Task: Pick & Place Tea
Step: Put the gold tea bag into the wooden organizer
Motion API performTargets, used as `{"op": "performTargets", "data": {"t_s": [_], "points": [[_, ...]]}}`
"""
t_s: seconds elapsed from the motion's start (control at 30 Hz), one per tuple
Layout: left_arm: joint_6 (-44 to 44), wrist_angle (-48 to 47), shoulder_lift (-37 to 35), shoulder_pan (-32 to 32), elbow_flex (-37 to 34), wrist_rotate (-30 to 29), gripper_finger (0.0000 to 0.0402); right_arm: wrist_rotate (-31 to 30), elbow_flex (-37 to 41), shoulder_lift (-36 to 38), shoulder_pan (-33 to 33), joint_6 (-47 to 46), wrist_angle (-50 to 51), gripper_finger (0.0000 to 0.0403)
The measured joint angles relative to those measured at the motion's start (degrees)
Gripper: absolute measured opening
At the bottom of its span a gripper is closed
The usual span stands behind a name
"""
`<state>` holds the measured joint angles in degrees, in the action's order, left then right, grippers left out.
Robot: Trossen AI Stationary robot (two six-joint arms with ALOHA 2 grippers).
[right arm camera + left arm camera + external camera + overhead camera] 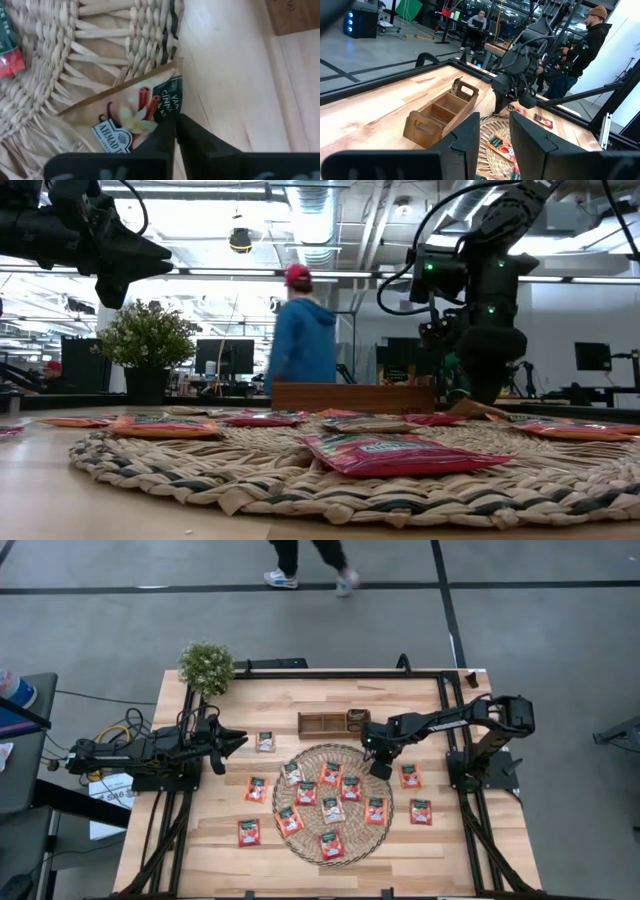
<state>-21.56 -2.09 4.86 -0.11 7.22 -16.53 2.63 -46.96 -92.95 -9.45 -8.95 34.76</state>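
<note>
At the round woven mat's (331, 840) rim nearest the brown wooden tray (322, 723), our right gripper (175, 131) pinches a pale beige tea sachet (131, 112), apparently lifting one edge for carrying; our left gripper (492, 135) waits half-open near the bench's edge.

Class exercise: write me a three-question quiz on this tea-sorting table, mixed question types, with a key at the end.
1. True or false: the right gripper is shut on a pale beige sachet at the woven mat's edge.
2. The left gripper is: A) over the wooden tray; B) raised, left of the mat; C) on the plant.
3. Fill in: the tray compartment nearest the right arm holds ___.

Key: 1 true; 2 B; 3 a sachet.
</note>
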Motion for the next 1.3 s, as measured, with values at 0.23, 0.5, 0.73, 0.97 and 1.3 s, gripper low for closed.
{"op": "performTargets", "data": {"t_s": [0.23,0.5,0.73,0.97,1.3], "points": [[0.0,0.0,0.0,0.01,0.0,0.0,0.0097,-1.59,-6.16,0.09,0.07,2.42,6.82,0.0002],[0.02,0.0,0.0,-0.01,0.0,0.0,0.0097,-9.97,-15.71,0.24,1.03,7.99,11.74,0.0001],[0.02,0.0,0.0,-0.01,0.0,0.0,0.0097,-23.34,-21.21,0.31,2.33,14.58,12.33,0.0001],[0.36,0.0,0.0,0.0,0.0,0.0,0.0097,-31.31,-21.49,-0.1,2.19,18.58,10.86,0.0],[0.33,0.0,0.0,0.01,0.0,0.0,0.0097,-32.77,-19.54,-0.13,0.72,22.86,5.43,0.0]]}}
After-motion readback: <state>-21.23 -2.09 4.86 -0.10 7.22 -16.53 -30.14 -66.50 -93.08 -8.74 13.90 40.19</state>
